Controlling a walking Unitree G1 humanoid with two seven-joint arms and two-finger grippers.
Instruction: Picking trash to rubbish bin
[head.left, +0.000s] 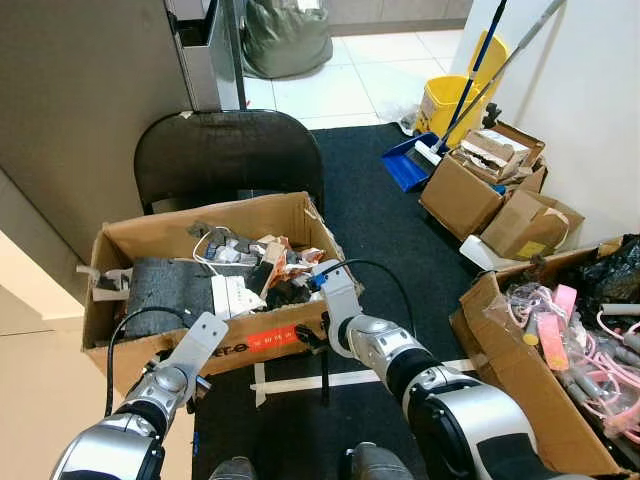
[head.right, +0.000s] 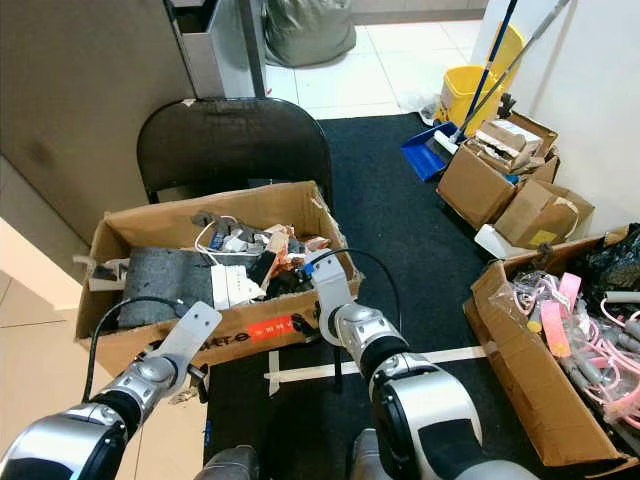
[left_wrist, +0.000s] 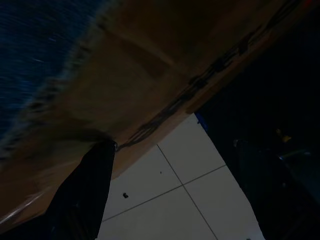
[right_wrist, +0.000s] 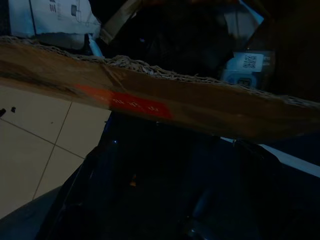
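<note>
open brown cardboard box of mixed trash (head.left: 150, 240) seated on black chair (head.left: 228, 155); left tool (head.left: 200, 345) and right tool (head.left: 335, 285) positioned at its front wall, finger spread cannot be told.

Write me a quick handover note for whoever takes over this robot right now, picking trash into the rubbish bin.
Left gripper: low against the front wall of the cardboard box of trash, near its left corner; jaws hard to read.
Right gripper: at the box's front right rim, beside the red label; jaws hidden.
The box sits on a black chair, full of papers, wrappers and a grey pad.
Done: nothing visibly lifted out.
Left: take hold of the trash, find the bin and drop it in.
</note>
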